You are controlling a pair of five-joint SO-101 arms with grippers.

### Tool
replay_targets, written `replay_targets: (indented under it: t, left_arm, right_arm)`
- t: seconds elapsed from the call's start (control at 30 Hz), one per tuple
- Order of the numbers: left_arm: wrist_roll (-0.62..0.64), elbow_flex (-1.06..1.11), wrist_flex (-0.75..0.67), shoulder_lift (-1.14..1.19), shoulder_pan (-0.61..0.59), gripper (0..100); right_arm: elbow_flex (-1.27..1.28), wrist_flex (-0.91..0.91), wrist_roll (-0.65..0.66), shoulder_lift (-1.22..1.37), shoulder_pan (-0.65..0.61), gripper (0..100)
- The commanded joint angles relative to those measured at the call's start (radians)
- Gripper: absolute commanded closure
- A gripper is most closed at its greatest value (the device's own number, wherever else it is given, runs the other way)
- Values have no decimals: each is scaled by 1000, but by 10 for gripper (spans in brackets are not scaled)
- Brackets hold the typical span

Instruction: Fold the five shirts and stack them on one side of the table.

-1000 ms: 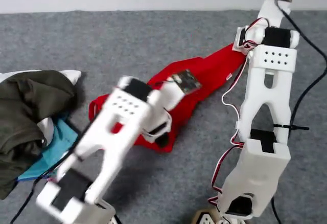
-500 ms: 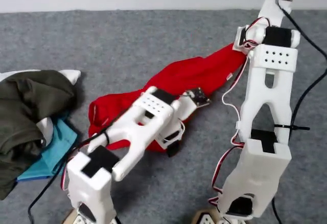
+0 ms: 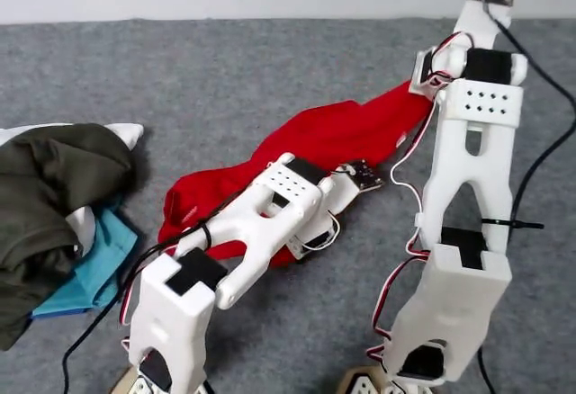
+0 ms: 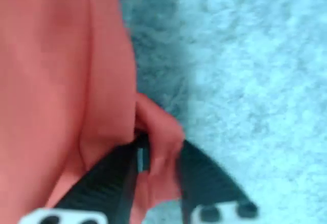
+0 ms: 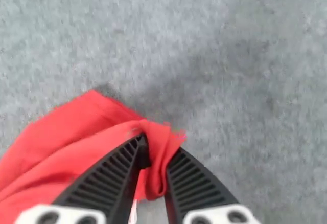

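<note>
One red shirt [image 3: 328,138], lying as a crumpled band across the middle of the grey surface [image 3: 225,70]; in the high view the left arm covers its near part.
Left tool [image 4: 157,155]: clamped on a fold at the shirt's near edge.
Right tool [image 5: 156,152]: clamped on the shirt's far corner.
One heap at the surface's left side, cut off by the picture edge: olive shirt [image 3: 45,187] on top, with white shirt [image 3: 121,131] and blue shirt [image 3: 99,268] showing from beneath. How many garments the heap holds cannot be told.
</note>
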Motion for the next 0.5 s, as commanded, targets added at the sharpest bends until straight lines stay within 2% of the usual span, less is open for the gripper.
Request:
replay_targets:
  t: [0.0,0.27,0.47]
  left_arm:
    - [9,-111,92,-52,-12,986]
    - [9,-263,209,-410,-147,986]
    - [9,-380,173,-675,-339,986]
  right_arm:
    - [-48,96,3,-21,-4,991]
    - [-48,275,8,-154,2,991]
    - [-48,314,6,-317,4,991]
